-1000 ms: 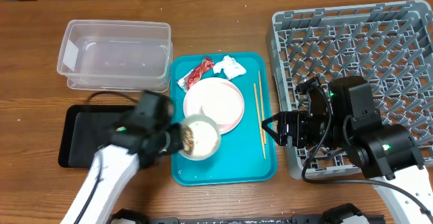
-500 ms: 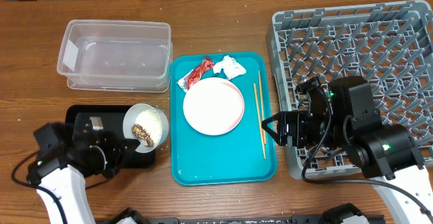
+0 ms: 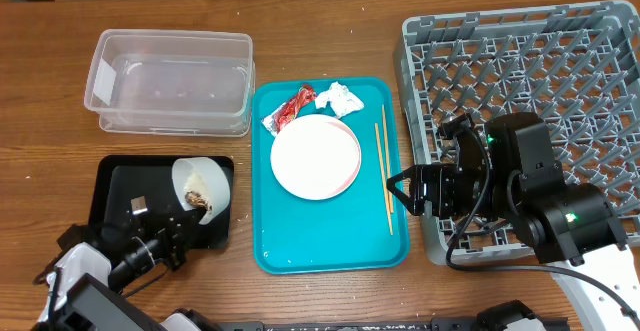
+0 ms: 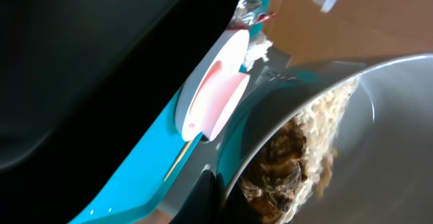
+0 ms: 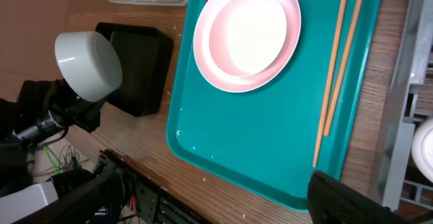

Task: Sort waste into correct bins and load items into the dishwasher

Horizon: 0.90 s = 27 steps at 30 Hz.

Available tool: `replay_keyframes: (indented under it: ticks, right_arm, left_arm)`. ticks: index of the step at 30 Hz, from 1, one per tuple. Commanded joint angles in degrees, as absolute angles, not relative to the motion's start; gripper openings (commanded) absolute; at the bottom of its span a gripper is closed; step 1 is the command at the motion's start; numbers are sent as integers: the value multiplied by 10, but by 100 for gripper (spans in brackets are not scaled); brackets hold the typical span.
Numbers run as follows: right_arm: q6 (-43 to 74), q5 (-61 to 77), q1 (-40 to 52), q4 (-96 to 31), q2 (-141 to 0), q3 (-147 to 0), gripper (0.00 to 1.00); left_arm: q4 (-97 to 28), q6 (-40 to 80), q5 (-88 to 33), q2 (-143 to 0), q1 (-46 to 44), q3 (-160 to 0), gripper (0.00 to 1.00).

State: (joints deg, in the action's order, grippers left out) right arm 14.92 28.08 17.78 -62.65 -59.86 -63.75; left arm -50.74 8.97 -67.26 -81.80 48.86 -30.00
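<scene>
My left gripper (image 3: 185, 226) is shut on the rim of a white bowl (image 3: 200, 186), which is tipped on its side over the black tray (image 3: 115, 196). Brown and beige food scraps (image 4: 284, 163) cling inside the bowl (image 4: 385, 116). On the teal tray (image 3: 330, 246) lie the pink-white plate (image 3: 315, 158), the chopsticks (image 3: 384, 171), the red wrapper (image 3: 290, 109) and the white tissue (image 3: 338, 98). My right gripper (image 3: 400, 191) hangs open and holds nothing, at the teal tray's right edge beside the chopsticks. The grey dish rack (image 3: 520, 61) fills the right side.
The clear tub (image 3: 170, 81) stands behind the black tray, at the far left. My right arm covers part of the dish rack's near side. A white round thing (image 5: 423, 143) shows at the rack's edge in the right wrist view. The table's front edge (image 5: 203, 183) runs close below the teal tray.
My left arm carried the bowl left from over the teal tray to over the black tray and tipped it further onto its side. The right arm has not moved.
</scene>
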Motion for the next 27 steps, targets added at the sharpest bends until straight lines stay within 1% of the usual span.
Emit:
replay_keyframes:
  ticks: [1, 6, 10, 17, 20, 23, 27]
  right_arm:
    - [145, 280, 183, -625, -595, -645, 89]
    - [146, 280, 183, -625, -595, -645, 89]
    - [145, 280, 183, -625, -595, -645, 89]
    - [145, 280, 183, -625, -595, -645, 89]
    - [145, 280, 183, -626, -595, -645, 89]
    - [145, 280, 183, -627, -595, -645, 89]
    - [145, 280, 183, -627, -595, -645, 90]
  left_arm:
    - [-505, 57, -706, -820, 497, -299, 4]
    - [-507, 58, -675, -820, 497, -300, 4]
    - [-526, 57, -615, -811, 496, -322, 4]
    - [-618, 58, -497, -736, 496, -444, 4]
    - [-658, 68, -401, -705, 496, -510, 4]
    - [-677, 103, -248, -684, 495, -564, 4]
    - [-671, 175, -97, -658, 471, -575, 4]
